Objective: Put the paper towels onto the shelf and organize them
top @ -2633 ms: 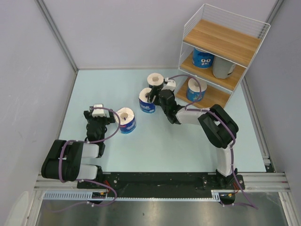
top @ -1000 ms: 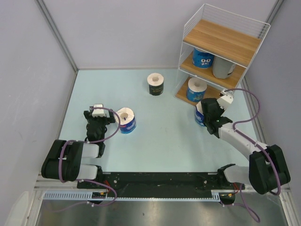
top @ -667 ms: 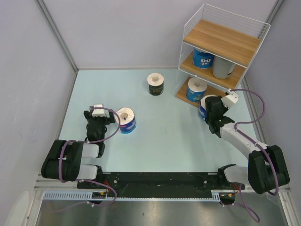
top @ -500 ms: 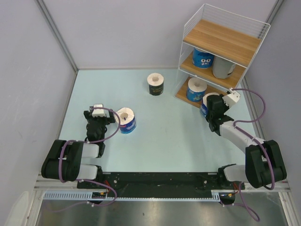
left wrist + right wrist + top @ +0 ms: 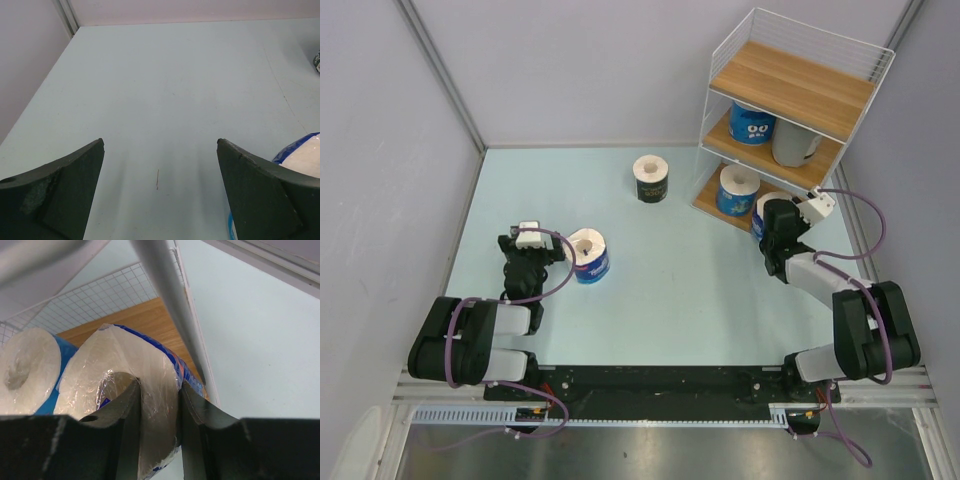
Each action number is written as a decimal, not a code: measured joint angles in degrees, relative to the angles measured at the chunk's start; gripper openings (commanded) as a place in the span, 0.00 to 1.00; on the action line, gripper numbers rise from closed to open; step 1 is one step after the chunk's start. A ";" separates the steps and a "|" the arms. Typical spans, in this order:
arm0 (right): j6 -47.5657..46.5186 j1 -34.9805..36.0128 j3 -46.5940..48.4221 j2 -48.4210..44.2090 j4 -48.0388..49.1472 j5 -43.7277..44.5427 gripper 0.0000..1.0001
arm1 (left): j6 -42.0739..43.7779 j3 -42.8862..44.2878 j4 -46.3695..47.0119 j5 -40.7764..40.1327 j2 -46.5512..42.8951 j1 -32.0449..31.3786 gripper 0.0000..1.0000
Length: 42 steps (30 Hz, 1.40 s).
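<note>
The shelf stands at the back right. Its middle board carries a blue paper towel roll and a grey mug. The lowest board carries another blue roll. My right gripper is shut on a blue-wrapped roll at the lowest board's front edge, one finger in its core and one outside. A black roll stands on the table. My left gripper is open with nothing in it, just left of a blue roll.
A white wire post of the shelf rises right beside the held roll. The light blue table is walled at the back and on both sides. The black roll's edge shows at the far right of the left wrist view.
My right arm has carried the blue roll away from the table's middle, rightward to the shelf's lowest board. The left arm has not moved.
</note>
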 measured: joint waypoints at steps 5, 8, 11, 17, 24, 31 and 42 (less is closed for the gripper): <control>0.04 -0.13 -0.15 1.38 3.13 0.76 0.11 | 0.00 0.00 0.00 0.02 0.00 0.00 1.00; 0.02 -0.26 -0.15 2.47 5.07 1.62 0.11 | 0.00 0.00 0.00 0.02 0.00 0.00 1.00; -0.04 -0.37 -0.15 3.85 7.06 2.27 0.14 | 0.00 0.00 0.00 0.02 0.00 0.00 1.00; -0.98 -0.39 -0.15 6.08 10.27 2.27 0.32 | 0.00 0.00 0.00 0.00 0.00 0.00 1.00; -1.60 -0.39 -0.15 6.45 12.04 0.92 0.69 | 0.00 0.00 0.00 0.02 0.00 0.00 1.00; -1.90 -0.24 -0.15 4.94 11.63 -1.38 0.84 | 0.00 0.00 0.00 0.02 0.00 -0.02 1.00; -4.26 1.22 -0.15 -3.54 6.40 -2.36 0.84 | 0.00 0.00 0.00 0.02 0.00 -0.02 1.00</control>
